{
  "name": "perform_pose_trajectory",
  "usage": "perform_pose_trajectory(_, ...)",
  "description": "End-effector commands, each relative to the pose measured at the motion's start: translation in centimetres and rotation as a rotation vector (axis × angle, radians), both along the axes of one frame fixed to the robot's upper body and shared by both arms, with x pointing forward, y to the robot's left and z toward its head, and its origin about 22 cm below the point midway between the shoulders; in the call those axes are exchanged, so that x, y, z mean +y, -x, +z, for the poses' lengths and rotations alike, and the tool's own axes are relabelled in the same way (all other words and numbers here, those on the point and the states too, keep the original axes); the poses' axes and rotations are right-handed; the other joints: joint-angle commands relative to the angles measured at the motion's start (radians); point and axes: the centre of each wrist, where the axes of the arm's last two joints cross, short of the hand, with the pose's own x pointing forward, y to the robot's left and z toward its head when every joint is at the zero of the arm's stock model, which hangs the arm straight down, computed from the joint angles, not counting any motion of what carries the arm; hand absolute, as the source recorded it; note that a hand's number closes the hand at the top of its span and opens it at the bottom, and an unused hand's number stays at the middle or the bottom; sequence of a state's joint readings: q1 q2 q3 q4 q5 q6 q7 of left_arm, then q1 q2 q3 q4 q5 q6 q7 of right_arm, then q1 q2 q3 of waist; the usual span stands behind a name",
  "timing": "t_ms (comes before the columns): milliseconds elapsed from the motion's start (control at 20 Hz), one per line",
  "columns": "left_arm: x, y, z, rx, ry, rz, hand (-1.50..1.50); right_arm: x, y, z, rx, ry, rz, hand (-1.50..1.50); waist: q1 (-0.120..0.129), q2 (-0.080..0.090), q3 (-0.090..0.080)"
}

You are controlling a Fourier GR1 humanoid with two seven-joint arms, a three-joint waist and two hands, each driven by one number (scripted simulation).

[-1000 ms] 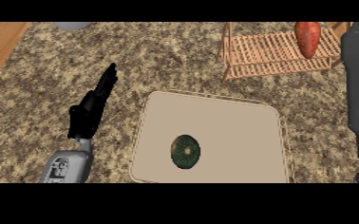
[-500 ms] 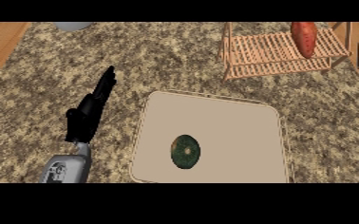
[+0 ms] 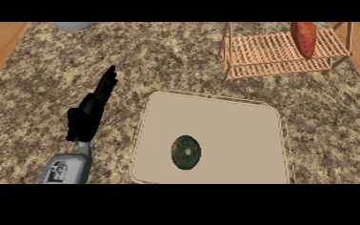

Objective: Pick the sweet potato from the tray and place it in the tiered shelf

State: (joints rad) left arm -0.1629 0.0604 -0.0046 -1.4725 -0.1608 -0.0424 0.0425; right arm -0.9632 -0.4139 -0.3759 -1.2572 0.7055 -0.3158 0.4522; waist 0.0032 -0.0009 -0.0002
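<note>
The reddish-orange sweet potato point(image 3: 305, 38) lies on the top level of the wooden tiered shelf point(image 3: 281, 57) at the upper right of the head view. No hand touches it. The beige tray point(image 3: 232, 124) sits in the lower middle of the counter. My left hand point(image 3: 90, 109) rests open at the left of the tray, fingers straight and pointing away from me. My right hand does not show anywhere in the view.
A dark green round object point(image 3: 186, 152) lies on the tray near its front edge. A grey rounded object point(image 3: 73, 25) peeks in at the upper left. A wooden strip point(image 3: 10, 35) borders the speckled counter point(image 3: 169, 62) at the far left.
The grey right forearm beside the shelf has pulled out of view to the right. The sweet potato stays on the shelf. The left hand has not moved.
</note>
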Motion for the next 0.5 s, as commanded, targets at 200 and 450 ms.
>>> perform_pose_trajectory(200,-0.3,-0.3,-0.1,-0.015,-0.001,-0.003,0.00,-2.8,3.4,4.8,-0.242,-0.275,-0.040,-1.50,-0.008,-0.003,0.000)
perform_pose_trajectory(450,0.2,0.6,-0.1,0.002,-0.001,0.009,0.00,-8.9,7.7,7.9,-0.196,-0.321,-0.155,-1.50,-0.013,-0.005,0.000)
